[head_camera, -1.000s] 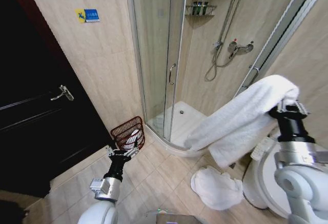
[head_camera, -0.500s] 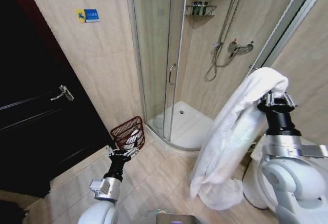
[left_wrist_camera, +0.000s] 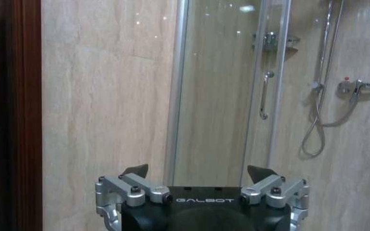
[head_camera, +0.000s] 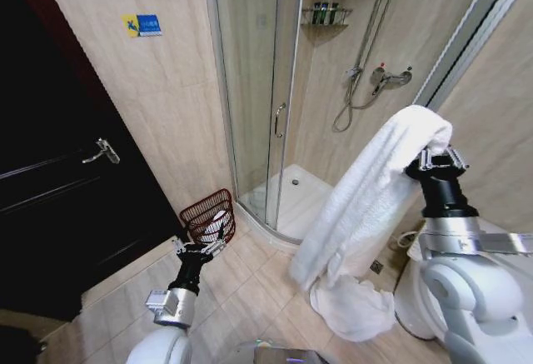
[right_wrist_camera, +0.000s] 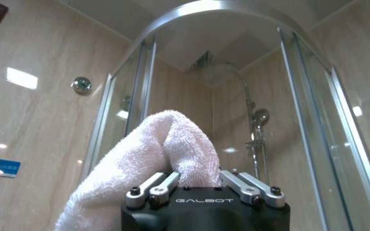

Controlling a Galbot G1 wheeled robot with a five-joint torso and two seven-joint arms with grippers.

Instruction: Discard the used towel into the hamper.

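Hanging from the raised right end effector [head_camera: 435, 164], the towel [head_camera: 366, 197] drapes toward the floor tiles, pinched at its top fold so it lifts free. Well apart on the floor, the hamper [head_camera: 208, 215] waits beside the shower's glass door. Just before it, the left end effector [head_camera: 198, 248] idles, fingers spread.

Hamper [head_camera: 209, 216] sits at 9 o'clock of the floor area, wedged between the tiled wall [head_camera: 166, 106] and the glass shower door [head_camera: 250, 89]; its mouth is uncovered. Bare floor tiles [head_camera: 258, 285] between it and the towel [head_camera: 366, 206], which hangs at 3 o'clock. Left gripper [head_camera: 198, 249] stands just before the hamper. Toilet [head_camera: 416, 293] crowds 4 o'clock.
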